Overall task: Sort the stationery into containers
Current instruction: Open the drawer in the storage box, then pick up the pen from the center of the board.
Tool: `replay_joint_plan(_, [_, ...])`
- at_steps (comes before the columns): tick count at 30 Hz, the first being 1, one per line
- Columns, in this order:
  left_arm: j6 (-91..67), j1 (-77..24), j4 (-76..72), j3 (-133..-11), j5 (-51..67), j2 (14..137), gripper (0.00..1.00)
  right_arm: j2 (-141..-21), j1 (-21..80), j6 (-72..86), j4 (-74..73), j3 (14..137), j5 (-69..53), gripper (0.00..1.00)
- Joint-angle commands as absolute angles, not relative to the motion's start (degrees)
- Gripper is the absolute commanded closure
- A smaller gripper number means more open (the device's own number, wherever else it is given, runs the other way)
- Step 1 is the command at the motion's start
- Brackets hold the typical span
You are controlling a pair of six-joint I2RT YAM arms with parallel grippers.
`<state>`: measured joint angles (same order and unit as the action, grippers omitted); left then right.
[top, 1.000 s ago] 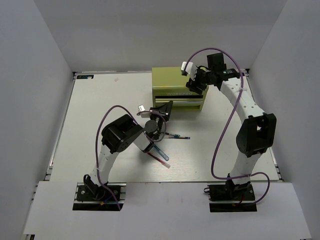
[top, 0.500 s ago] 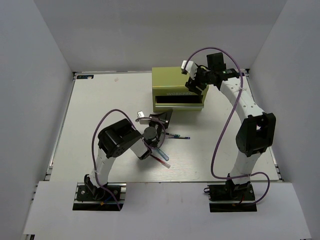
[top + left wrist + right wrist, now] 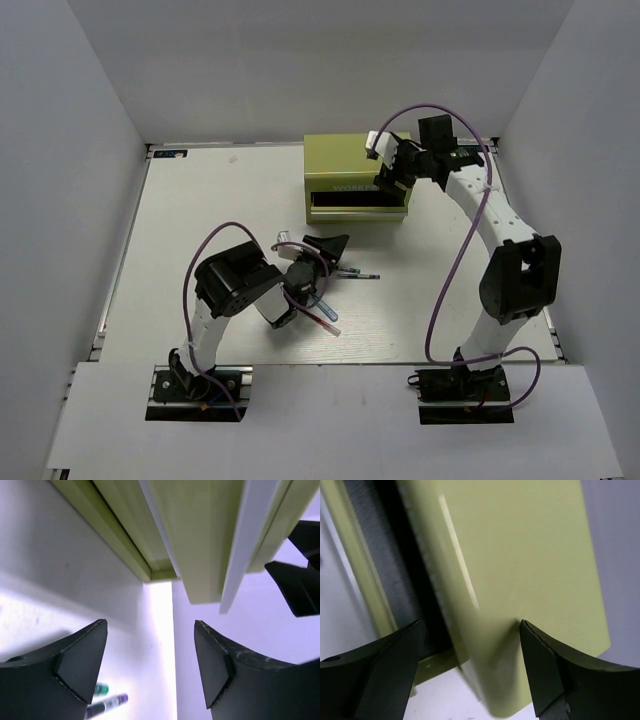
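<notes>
chest (image 3: 345, 160) slot dark, contents unseen

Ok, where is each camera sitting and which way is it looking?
Top external: above, behind the bases, looking down on the white table, left arm, right arm and yellow-green metal chest.
Left wrist: faces the chest past its open left gripper.
Right wrist: close on the chest, right gripper open.
Shared: all show the chest.

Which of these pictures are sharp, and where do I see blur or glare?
Top view: sharp and evenly lit, with only faint shadows. Left wrist view: the chest is too close and blurred, and the table is washed out to white-violet. Right wrist view: the chest is blurred too, with a pale streak of glare on its surface.
</notes>
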<state>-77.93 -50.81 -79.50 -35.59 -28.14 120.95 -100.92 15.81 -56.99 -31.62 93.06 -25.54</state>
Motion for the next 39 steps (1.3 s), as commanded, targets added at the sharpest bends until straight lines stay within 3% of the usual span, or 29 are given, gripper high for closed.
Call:
replay_joint_plan(1, [-75.67,-50.80,-101.67,-32.18,-24.18,116.21,0.18,-95.11,15.56,-59.49,-37.62,87.47,-28.91,0.19])
replay_joint_plan(6, [-74.89,-51.41,-101.61,-23.93,-21.54,108.05,0.14,-83.18,15.38,-64.06,-40.86,79.13,-32.34,0.21])
replay_joint_plan(10, [-71.73,-51.42,-90.83,-21.09,-14.88,98.13,0.13,-75.07,15.38,-67.66,-41.04,70.94,-37.42,0.27])
replay_joint_plan(12, [-69.87,-50.80,-84.67,-20.39,-11.53,93.80,0.13,-70.78,15.38,-68.99,-41.57,65.86,-39.63,0.37])
replay_joint_plan(13, [-68.48,-50.80,-77.59,-19.87,-10.99,89.08,0.11,-69.97,15.73,-69.86,-41.75,63.74,-42.51,0.50])
replay_joint_plan(14, [-67.51,-50.80,-73.78,-19.86,-10.12,86.68,0.11,-68.83,15.91,-71.00,-43.14,62.94,-43.41,0.57])
replay_joint_plan(16, [-65.75,-50.80,-65.17,-20.82,-8.53,81.85,0.07,-68.12,16.08,-74.78,-45.35,58.12,-46.14,0.66])
replay_joint_plan(17, [-65.74,-50.28,-52.51,-21.61,-8.53,76.34,0.04,-68.29,16.95,-75.06,-45.09,56.96,-46.49,0.73])
replay_joint_plan(19, [-61.63,-50.27,-39.61,-24.50,-11.06,70.78,0.00,-69.42,17.75,-75.85,-43.52,53.20,-46.23,0.77])
replay_joint_plan(20, [-60.31,-50.27,-29.02,-25.30,-12.64,68.14,0.00,-70.04,19.06,-75.68,-42.90,52.57,-45.97,0.77])
replay_joint_plan(23, [-60.29,-50.27,-8.88,-28.47,-21.51,59.08,0.00,-72.42,21.34,-72.87,-37.45,49.66,-43.52,0.65])
replay_joint_plan(25, [-60.29,-50.27,-2.93,-29.17,-25.30,54.17,0.00,-75.04,22.93,-71.11,-32.55,48.43,-40.80,0.55])
replay_joint_plan(33, [-59.77,-50.27,18.60,-31.99,-25.84,48.16,0.00,-84.63,27.76,-61.35,-21.19,49.66,-30.60,0.49])
replay_joint_plan(39, [-61.88,-50.27,24.43,-31.99,-26.37,45.44,0.00,-89.82,30.32,-56.52,-14.51,50.01,-24.09,0.49])
